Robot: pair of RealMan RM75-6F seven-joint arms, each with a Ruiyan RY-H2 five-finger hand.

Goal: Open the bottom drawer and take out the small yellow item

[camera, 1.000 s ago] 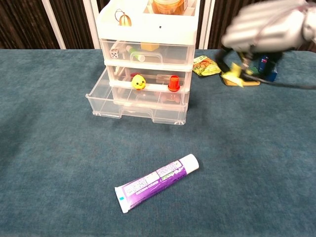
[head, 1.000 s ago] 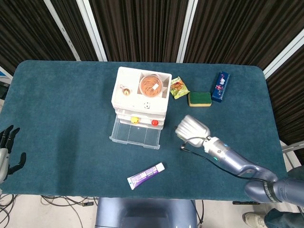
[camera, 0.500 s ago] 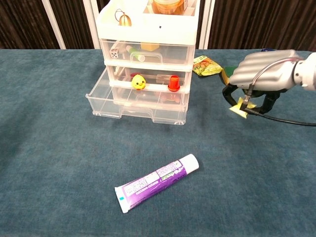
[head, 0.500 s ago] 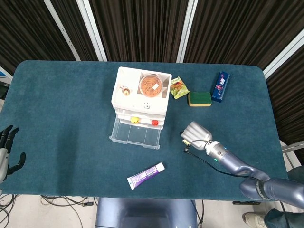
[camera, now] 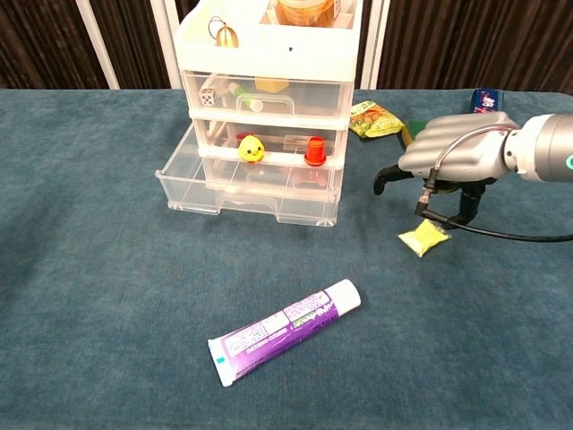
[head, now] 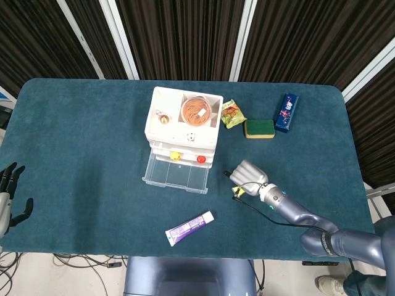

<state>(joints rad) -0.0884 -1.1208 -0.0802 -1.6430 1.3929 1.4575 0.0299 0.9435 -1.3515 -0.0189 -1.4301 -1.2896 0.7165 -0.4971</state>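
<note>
Dark slatted panels back a table (head: 74,123) covered in teal cloth, and on it the small yellow item (camera: 423,238) now lies flat, to the right of the drawer unit (camera: 267,98) and well apart from it. Half a second ago it dangled under the right hand (camera: 448,154); now the hand hovers just above it with its fingers spread and nothing in them, so the packet has been set down and let go. With the bottom drawer (camera: 242,190) pulled out and the yellow item on the cloth, the task looks all but done; only drawing the arm away seems left. The pulled-out bottom drawer shows nothing in its front part. A yellow chick figure (camera: 251,148) and a red piece (camera: 314,150) sit at the front of the middle tier, and a die (camera: 208,94) shows behind the clear top drawer. An orange-lidded jar (head: 196,111) stands in the tray on top. The left hand (head: 8,194) rests open at the table's near left edge, holding nothing.
</note>
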